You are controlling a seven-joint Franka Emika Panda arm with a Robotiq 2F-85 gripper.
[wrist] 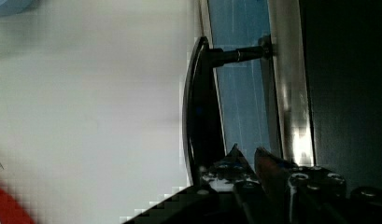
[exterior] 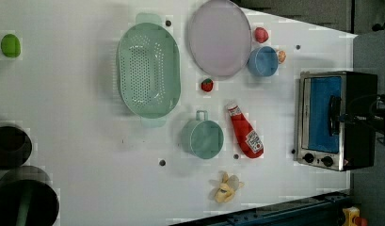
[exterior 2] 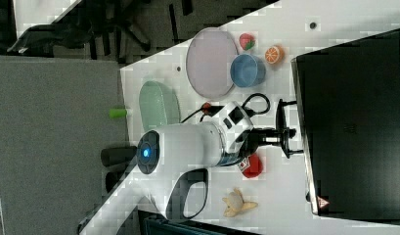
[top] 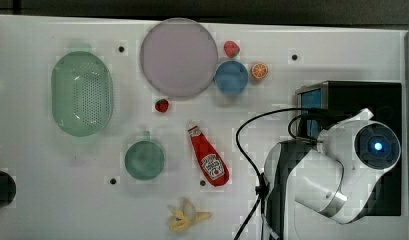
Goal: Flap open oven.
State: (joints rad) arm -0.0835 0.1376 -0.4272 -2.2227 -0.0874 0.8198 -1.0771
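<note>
The oven (exterior: 335,120) sits at the right edge of the left view, its blue-tinted glass door facing the white table (exterior: 86,117) and apparently closed, two black knobs (exterior: 318,159) at the lower end of its front. In the wrist view the door handle (wrist: 198,107) runs as a dark bar standing off the glass on a short post, and the gripper (wrist: 247,156) has its fingertips in the gap between that bar and the glass, nearly together — narrowed, yet clamping nothing that can be made out. In the right view the fingers reach the handle (exterior 2: 284,129) from the arm at frame centre. The step in hand appears to be hooking the handle, so the job is best done by keeping the fingertips well behind the bar near its middle, then drawing away from the glass along the door's hinge arc rather than straight out — a straight pull could slip the fingers off or drag the whole oven across the table. The ketchup bottle (exterior: 245,130) lies near the door's swing; clearance looks sufficient, though that is a judgement.
</note>
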